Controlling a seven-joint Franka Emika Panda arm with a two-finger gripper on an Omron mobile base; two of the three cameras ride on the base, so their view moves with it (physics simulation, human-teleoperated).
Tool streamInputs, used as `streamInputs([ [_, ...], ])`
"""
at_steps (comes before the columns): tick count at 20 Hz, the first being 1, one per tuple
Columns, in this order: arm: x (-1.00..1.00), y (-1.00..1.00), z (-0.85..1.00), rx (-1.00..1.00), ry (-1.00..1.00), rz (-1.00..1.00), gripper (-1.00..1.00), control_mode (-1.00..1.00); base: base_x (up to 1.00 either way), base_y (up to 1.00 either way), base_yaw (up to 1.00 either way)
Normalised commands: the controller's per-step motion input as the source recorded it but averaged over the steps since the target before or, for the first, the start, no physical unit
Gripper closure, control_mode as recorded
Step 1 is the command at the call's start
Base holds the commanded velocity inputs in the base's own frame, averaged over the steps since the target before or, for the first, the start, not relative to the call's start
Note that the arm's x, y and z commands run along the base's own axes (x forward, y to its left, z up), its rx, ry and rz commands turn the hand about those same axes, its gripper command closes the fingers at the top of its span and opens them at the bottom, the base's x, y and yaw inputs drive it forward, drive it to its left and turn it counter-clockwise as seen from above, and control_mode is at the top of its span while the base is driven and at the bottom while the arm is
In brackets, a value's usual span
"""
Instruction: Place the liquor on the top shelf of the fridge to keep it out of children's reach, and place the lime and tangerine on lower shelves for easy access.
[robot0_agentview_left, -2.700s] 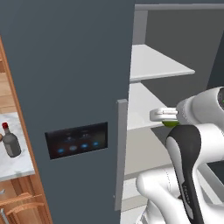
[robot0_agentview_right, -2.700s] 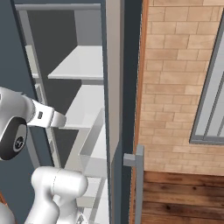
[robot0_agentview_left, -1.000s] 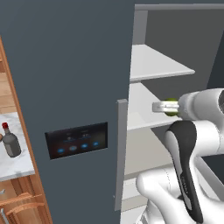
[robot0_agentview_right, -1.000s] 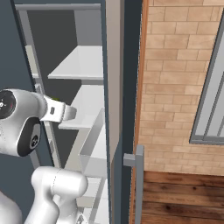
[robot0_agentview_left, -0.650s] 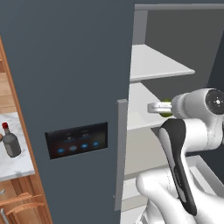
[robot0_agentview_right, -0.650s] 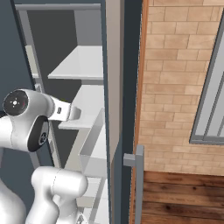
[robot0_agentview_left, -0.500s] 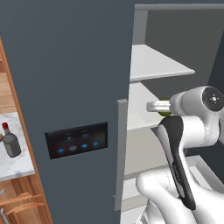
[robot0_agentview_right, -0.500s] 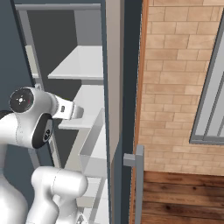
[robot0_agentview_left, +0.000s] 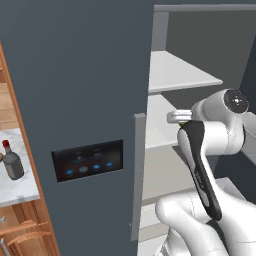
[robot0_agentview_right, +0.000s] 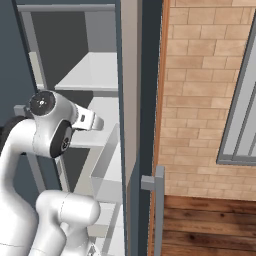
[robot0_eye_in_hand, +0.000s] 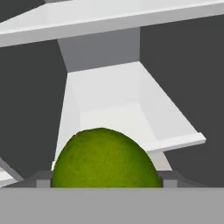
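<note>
My gripper (robot0_eye_in_hand: 105, 177) is shut on the lime (robot0_eye_in_hand: 105, 159), a bright green ball bulging between the two fingertips (robot0_eye_in_hand: 43, 177). In the left base view the gripper (robot0_agentview_left: 177, 117) reaches into the open fridge (robot0_agentview_left: 75, 75), just above a lower shelf (robot0_agentview_left: 160, 139) and under the top shelf (robot0_agentview_left: 182, 75). The right base view shows the gripper (robot0_agentview_right: 95, 121) over that same lower shelf (robot0_agentview_right: 107, 107). The liquor (robot0_agentview_left: 11, 162) stands upright on the marble counter (robot0_agentview_left: 17, 187) far left. An orange-brown sliver beside it at the frame edge is too small to name.
The fridge's dark door with its black lit panel (robot0_agentview_left: 87, 162) and grey handle (robot0_agentview_left: 138, 170) stands between the counter and the shelves. A boxy grey door bin (robot0_agentview_right: 107, 167) hangs right of the arm. A brick wall (robot0_agentview_right: 200, 100) lies beyond the other door.
The hand has swung left and a little up, deeper between the shelves, with the lime still in it. The arm's upper joint has turned. The liquor has not moved.
</note>
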Motion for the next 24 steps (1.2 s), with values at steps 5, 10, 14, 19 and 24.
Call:
streamInputs([
  [5,0.26,0.0,-0.4,0.0,0.0,0.0,1.0,-1.0,0.0,0.0,0.0],
  [10,0.34,0.0,-0.36,0.0,0.0,0.0,1.0,-1.0,0.0,0.0,0.0],
  [14,0.42,0.0,-0.3,0.0,0.0,0.0,1.0,-1.0,0.0,0.0,0.0],
  [19,0.46,0.0,-0.23,0.0,0.01,0.0,1.0,-1.0,0.0,0.0,0.0],
  [24,0.48,-0.04,-0.12,0.0,0.05,0.0,1.0,-1.0,0.0,0.0,0.0],
])
